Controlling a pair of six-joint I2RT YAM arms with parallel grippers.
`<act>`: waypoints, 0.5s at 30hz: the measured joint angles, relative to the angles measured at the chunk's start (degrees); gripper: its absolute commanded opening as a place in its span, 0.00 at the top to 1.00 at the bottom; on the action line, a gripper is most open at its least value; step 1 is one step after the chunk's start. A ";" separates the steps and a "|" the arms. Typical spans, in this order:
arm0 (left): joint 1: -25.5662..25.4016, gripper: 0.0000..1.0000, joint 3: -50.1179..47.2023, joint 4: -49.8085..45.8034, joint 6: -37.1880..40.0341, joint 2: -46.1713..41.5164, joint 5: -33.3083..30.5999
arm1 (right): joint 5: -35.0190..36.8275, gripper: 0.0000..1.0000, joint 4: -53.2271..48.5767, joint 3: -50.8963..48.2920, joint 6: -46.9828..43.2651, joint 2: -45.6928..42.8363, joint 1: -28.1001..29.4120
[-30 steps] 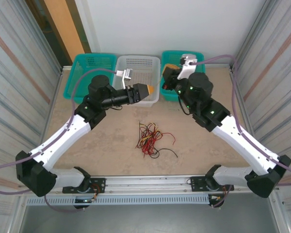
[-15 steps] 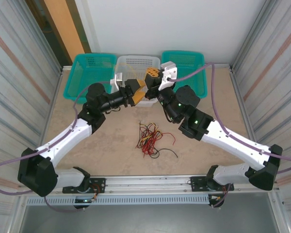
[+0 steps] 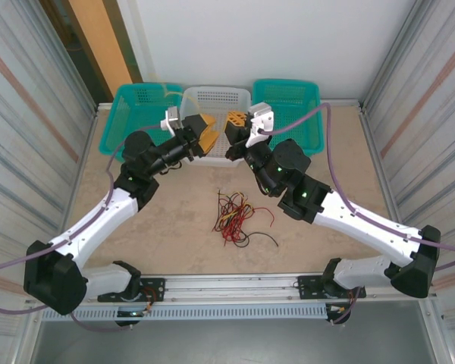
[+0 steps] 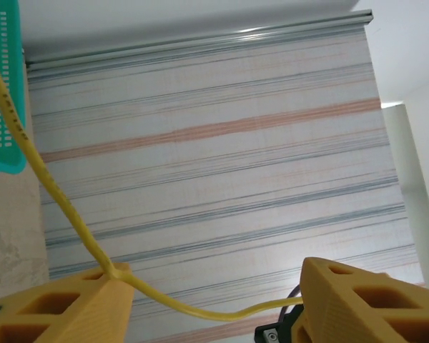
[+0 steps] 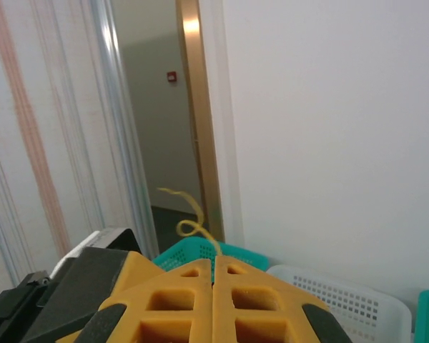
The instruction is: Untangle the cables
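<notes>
Passing pale yellow cable (image 4: 50, 184): right gripper (image 5: 214, 266) clamped on it, left gripper (image 4: 214, 282) jaws apart around it above table's (image 3: 167, 227) far edge; close left squarely before pulling.

No legible txt, labels, brand marks or nos. anywhere in these views

Three baskets stand in a row along the table's (image 3: 167, 227) far edge: left basket (image 3: 140, 98), middle basket (image 3: 216, 97), right basket (image 3: 292, 95). The cables (image 3: 233, 218) lie bundled at the table's centre. Over the middle basket the left gripper (image 3: 209, 130) faces the right gripper (image 3: 231, 120). A loose cable (image 4: 66, 214), pinched in the right gripper, runs across the left gripper's parted fingers (image 4: 71, 314).
</notes>
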 measured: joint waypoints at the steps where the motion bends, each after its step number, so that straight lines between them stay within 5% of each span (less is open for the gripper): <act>1: 0.11 0.59 0.00 0.33 0.07 0.09 0.02 | -0.17 1.00 -0.02 -0.09 0.00 -0.11 0.09; 11: 4.59 0.98 3.52 -6.73 2.67 0.42 2.99 | -1.29 1.00 -1.99 -1.33 0.24 -0.94 0.94; 15: 7.52 1.00 7.87 -14.23 7.76 1.11 6.36 | -1.55 1.00 -3.52 -1.75 0.74 -0.94 1.16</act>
